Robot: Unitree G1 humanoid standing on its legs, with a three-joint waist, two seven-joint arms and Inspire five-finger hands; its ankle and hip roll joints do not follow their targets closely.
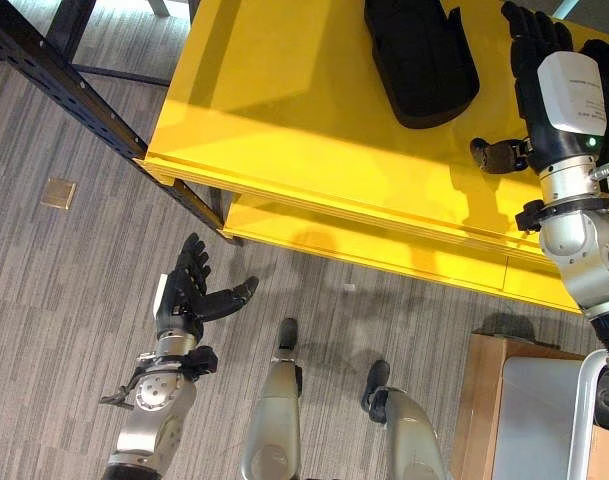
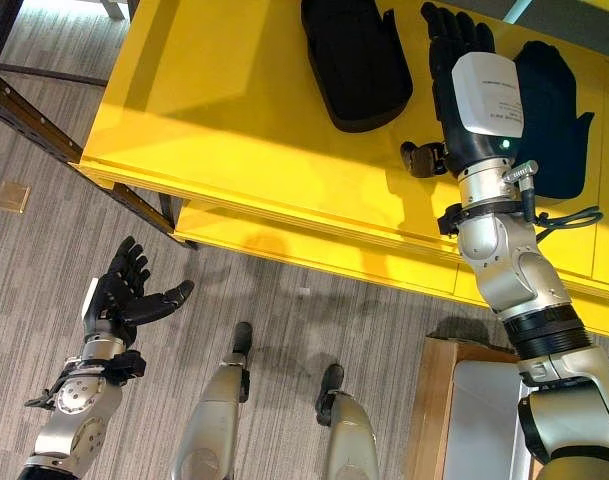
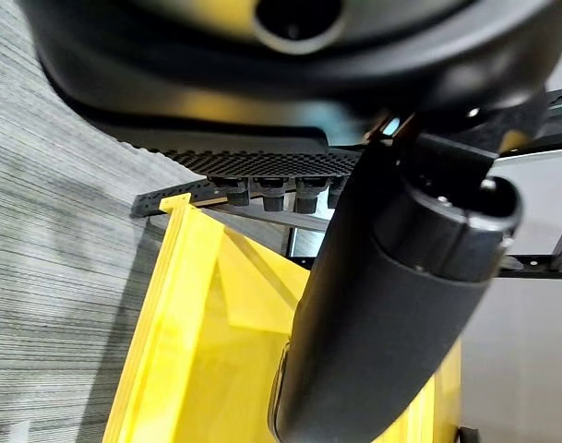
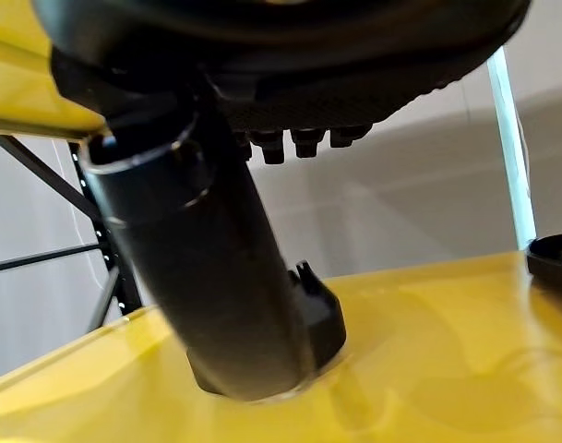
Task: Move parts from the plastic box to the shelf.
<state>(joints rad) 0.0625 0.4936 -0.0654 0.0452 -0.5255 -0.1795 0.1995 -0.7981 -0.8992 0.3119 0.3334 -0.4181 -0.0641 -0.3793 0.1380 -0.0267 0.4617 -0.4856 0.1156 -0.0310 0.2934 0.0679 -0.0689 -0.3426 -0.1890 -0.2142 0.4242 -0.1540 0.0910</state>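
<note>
The right hand [image 2: 459, 60] is stretched out flat above the yellow shelf [image 1: 274, 110], fingers straight and spread, thumb standing out to the robot's left and low to the shelf board. It pinches nothing. That looks like the pose of a hand over the spot where a part has been set, or is to be set, not a hand carrying something.

Two black moulded parts lie on the shelf, one on each side of this hand. The first black part [image 1: 419, 55] lies just beside the hand on the robot's left, clear of the fingers, its length pointing the same way as they do. The second black part [image 2: 552, 110] lies close on the hand's other side, half hidden by the wrist; whether the hand touches it I cannot tell. Both lie flat on the top board, well in from the front edge, which I judge a stable resting place. In the right wrist view a dark part's edge [image 4: 553, 263] shows on the shelf, apart from the thumb.

The left hand [image 1: 189, 290] hangs low over the grey floor [image 1: 64, 300], well short of the shelf's front, fingers loosely spread and thumb out, holding nothing; it seems to be idle.

A wooden-sided box [image 1: 514, 410] stands on the floor below the right arm; whether this is the source box, and what is in it, cannot be made out.
</note>
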